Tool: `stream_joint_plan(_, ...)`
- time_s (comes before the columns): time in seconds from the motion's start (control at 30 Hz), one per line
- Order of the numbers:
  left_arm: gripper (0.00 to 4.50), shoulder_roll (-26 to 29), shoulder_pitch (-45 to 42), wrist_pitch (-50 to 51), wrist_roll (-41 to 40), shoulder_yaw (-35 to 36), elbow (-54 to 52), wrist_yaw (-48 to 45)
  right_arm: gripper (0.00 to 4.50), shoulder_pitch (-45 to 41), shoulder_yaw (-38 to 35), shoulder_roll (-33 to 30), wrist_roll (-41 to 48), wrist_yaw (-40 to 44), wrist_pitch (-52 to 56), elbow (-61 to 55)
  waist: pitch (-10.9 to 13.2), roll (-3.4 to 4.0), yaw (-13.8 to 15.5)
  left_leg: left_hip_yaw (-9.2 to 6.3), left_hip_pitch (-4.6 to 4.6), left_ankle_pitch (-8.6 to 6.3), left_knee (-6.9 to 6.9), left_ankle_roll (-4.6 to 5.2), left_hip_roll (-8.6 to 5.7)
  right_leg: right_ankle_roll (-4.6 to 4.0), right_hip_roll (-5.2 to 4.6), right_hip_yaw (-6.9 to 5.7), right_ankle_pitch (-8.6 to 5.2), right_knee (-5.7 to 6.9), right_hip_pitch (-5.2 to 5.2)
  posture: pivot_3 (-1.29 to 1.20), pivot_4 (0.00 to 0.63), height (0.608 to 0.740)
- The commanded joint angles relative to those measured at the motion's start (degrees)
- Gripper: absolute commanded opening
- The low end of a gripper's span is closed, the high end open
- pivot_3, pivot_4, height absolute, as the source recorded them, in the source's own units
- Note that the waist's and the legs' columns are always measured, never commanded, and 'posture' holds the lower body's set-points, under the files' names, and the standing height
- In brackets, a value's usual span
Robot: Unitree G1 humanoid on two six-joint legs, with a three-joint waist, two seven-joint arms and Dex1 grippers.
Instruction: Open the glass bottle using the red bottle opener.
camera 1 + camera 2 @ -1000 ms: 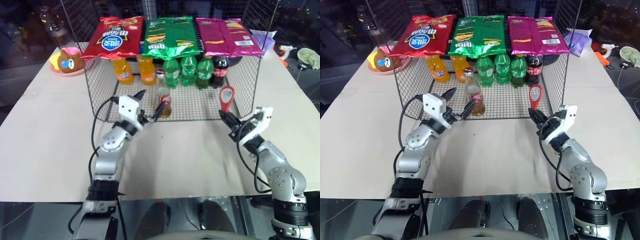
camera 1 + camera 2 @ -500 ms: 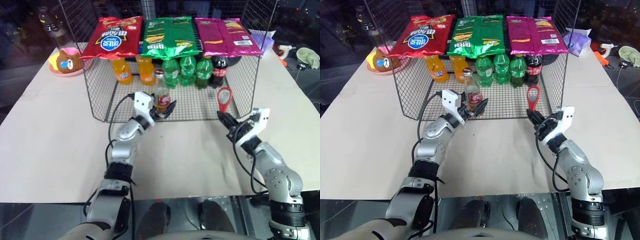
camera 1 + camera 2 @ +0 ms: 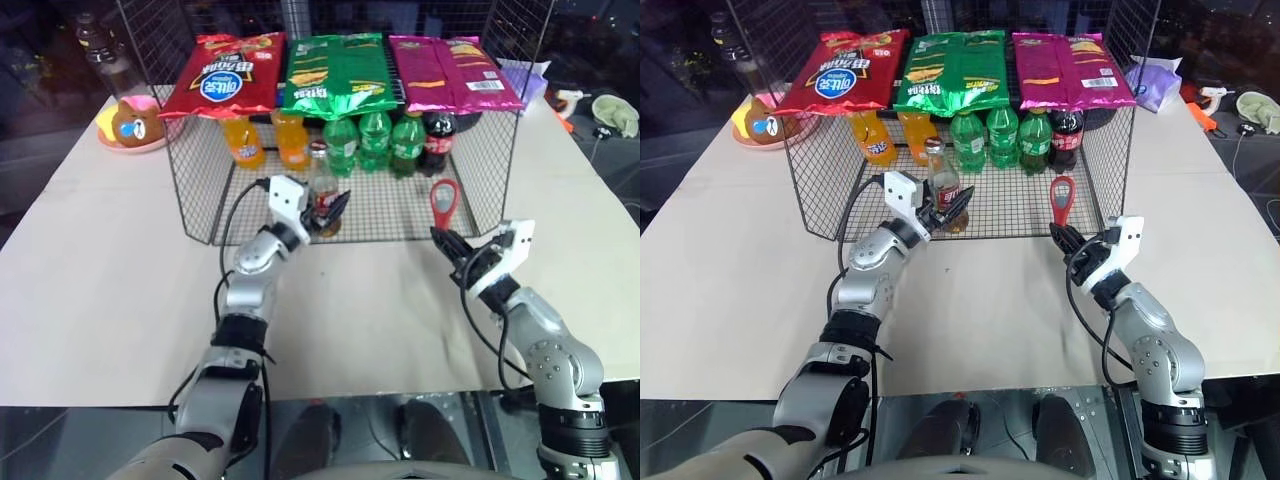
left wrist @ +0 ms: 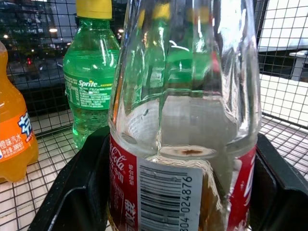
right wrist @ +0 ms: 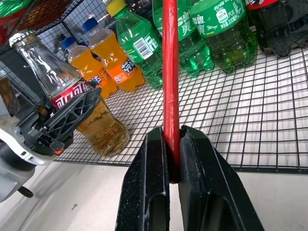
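Where the black wire-mesh rack (image 3: 200,190) stands across the far middle of the beige-covered desk (image 3: 100,290), its contents can be counted. On its top shelf three snack bags are laid side by side: one red (image 3: 222,72), one green (image 3: 342,70), one magenta (image 3: 452,72). On its wire floor, along the back, are stood two orange plastic soda bottles (image 3: 245,142), three green plastic bottles (image 3: 375,140) and one dark cola bottle (image 3: 441,140).

One small clear glass bottle of amber drink (image 3: 322,190), with a red-and-white label and a crown cap, is stood upright near the front edge of the rack floor, ahead of the orange and green bottles. Its lower body is flanked by the black fingers of the left gripper (image 3: 327,212); in the left wrist view one finger (image 4: 77,192) is seen on each side of the labelled part, close against the glass, though whether it is pressed cannot be told.

One small flat red bottle opener (image 3: 443,202) is held upright, oval ring head uppermost, just in front of the rack's right part. Its handle is clamped between the fingers of the right gripper (image 5: 173,159), which are closed together on it.

At the far left corner of the desk one pink plate (image 3: 140,140) is seen with a brown bear-faced toy (image 3: 130,122) on it.
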Motion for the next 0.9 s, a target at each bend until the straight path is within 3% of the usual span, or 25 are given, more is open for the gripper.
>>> stream_joint_plan(0.03, 2.8, 1.5, 1.2, 2.9, -1.4, 0.5, -11.9, 0.7, 0.0, -0.3, -0.5, -0.6, 0.3, 1.0, -1.2, -2.3, 0.0, 0.0, 0.0, 0.0, -0.01, 0.0, 0.0, 0.0, 0.0, 0.0, 0.0, 0.0, 0.0, 0.0, 0.0, 0.0, 0.15, 0.74)
stream_joint_plan(0.23, 2.8, 5.6, 8.0, 16.4, -5.9, 0.0, -32.3, 0.7, 0.0, -1.6, -2.6, -2.0, -0.5, 1.2, -2.2, -0.5, 0.0, 0.0, -0.3, 0.0, -0.11, 0.0, 0.0, 0.0, 0.03, 0.0, -0.01, 0.03, 0.0, 0.01, -0.13, 0.0, 0.15, 0.74)
stream_joint_plan(0.37, 2.8, 5.9, 13.0, 20.1, -6.5, -2.6, -39.0, 0.8, 0.0, -2.7, -2.8, -2.5, -0.9, 1.4, -2.7, -0.2, 0.0, 0.01, -0.5, 0.01, -0.09, 0.0, 0.0, 0.0, 0.02, 0.0, -0.02, 0.03, 0.0, 0.01, -0.11, 0.0, 0.15, 0.74)
stream_joint_plan(0.9, 2.8, 0.7, 19.7, 13.1, -1.3, -8.7, -34.0, 1.9, 0.0, -3.2, -2.0, -2.5, -1.9, 1.3, -2.7, -0.9, 0.0, 0.01, -0.7, 0.06, -0.07, 0.0, 0.01, 0.0, 0.03, 0.0, 0.0, 0.07, 0.0, 0.03, -0.1, 0.0, 0.15, 0.74)
